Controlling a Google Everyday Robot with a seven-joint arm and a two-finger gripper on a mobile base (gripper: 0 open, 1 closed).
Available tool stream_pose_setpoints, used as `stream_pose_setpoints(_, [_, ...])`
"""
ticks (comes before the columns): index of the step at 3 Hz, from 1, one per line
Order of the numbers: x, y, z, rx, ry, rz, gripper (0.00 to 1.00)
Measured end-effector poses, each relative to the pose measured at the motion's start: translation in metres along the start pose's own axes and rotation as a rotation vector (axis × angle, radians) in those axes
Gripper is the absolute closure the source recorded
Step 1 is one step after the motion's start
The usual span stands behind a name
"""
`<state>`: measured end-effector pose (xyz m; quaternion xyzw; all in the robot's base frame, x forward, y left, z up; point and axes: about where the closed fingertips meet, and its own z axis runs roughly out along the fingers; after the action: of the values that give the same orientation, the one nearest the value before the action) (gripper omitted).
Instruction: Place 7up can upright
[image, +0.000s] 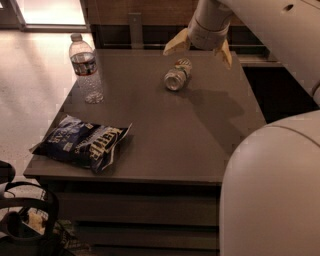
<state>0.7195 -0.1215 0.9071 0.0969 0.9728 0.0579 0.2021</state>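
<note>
Lying on its side, the 7up can (177, 76) rests on the far half of the grey table (170, 135). One silver end is turned toward the camera and the green-and-white label shows behind it. Nothing grips it.

Just above and behind the can hangs the gripper (198, 55). Its two pale yellow fingers (175, 43) are spread wide with nothing between them. One tip points down to the upper left of the can, and the other hangs to the can's right, clear of it. The white arm (290, 30) carrying the gripper reaches in from the upper right, and its shadow falls on the tabletop to the right of the can.

Well apart from the can, near the table's far left corner, a clear plastic water bottle (86, 70) stands upright with a dark label and a white cap. Nearer the camera, by the front left edge, a blue crisp bag (85, 142) lies flat and crumpled. The robot's white body (270, 190) fills the lower right corner. A black strapped object (25, 220) sits on the floor at lower left; what it is cannot be told.
</note>
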Motion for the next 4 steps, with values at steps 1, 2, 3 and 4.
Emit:
stream_pose_setpoints(1, [0.012, 0.0, 0.009, 0.108, -0.002, 0.043, 0.0])
stream_pose_setpoints(2, [0.006, 0.004, 0.025, 0.119, 0.036, 0.049, 0.0])
stream_pose_setpoints(3, [-0.007, 0.012, 0.037, 0.101, 0.087, 0.031, 0.0])
stream_pose_setpoints(4, [-0.021, 0.022, 0.042, 0.091, 0.106, 0.024, 0.0])
